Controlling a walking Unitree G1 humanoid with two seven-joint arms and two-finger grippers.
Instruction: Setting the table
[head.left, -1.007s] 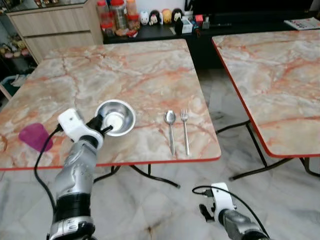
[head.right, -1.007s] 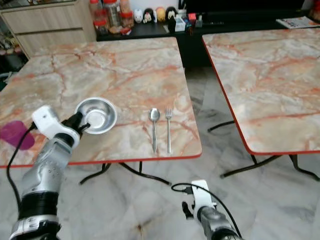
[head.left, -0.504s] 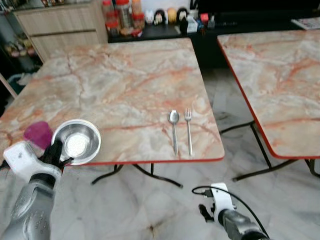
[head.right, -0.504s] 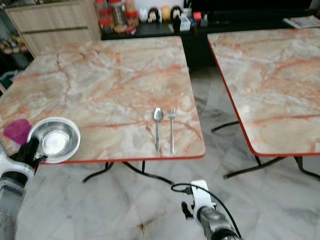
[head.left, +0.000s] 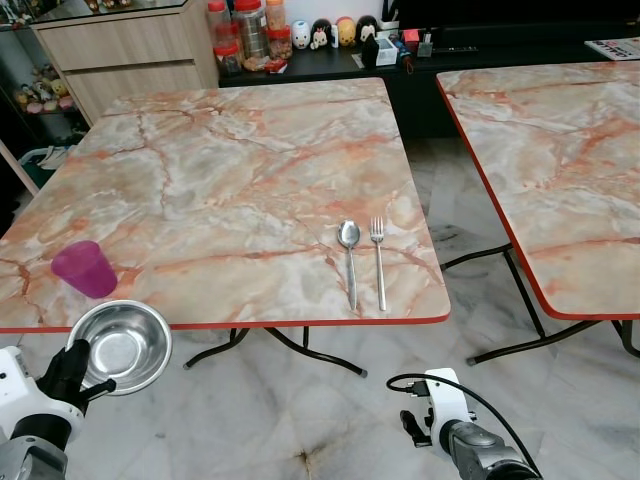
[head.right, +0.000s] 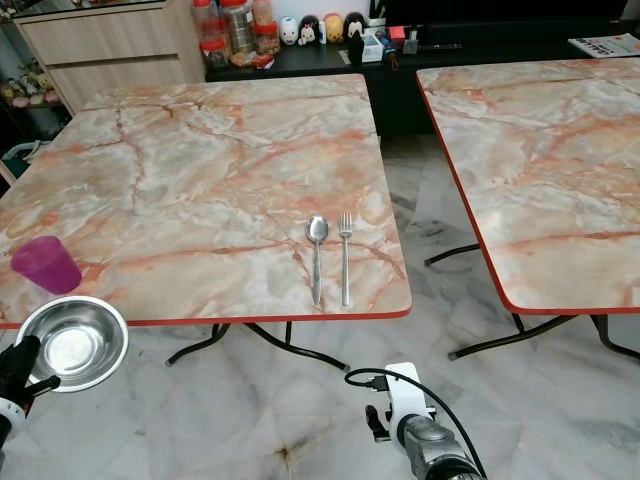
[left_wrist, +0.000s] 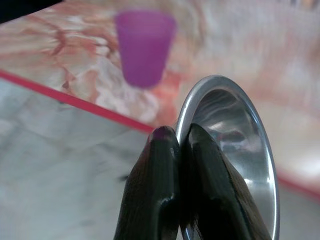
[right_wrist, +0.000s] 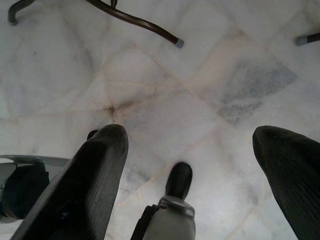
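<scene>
1. Holding the bowl (head.left: 120, 346) by its rim, the left gripper (head.left: 75, 370) has both black fingers (left_wrist: 160, 185) pressed together on the metal edge.
2. Bowl is in the air, off the table (head.left: 250, 170), in front of its red near edge, over the floor (head.left: 300, 420).
3. Bowl is tilted, with its open side up and toward the camera; it looks empty.
4. Purple cup (head.left: 86, 268) stands upright on the table near the left front corner, just beyond the bowl and apart from it.
5. Spoon (head.left: 349, 260) and fork (head.left: 378, 260) lie side by side near the right front edge, handles toward the robot, not touching.
6. Right gripper (right_wrist: 195, 175) hangs low over the floor, fingers spread wide apart, holding nothing.
7. Second table (head.left: 560, 160) stands to the right, a gap of floor between the two.
</scene>
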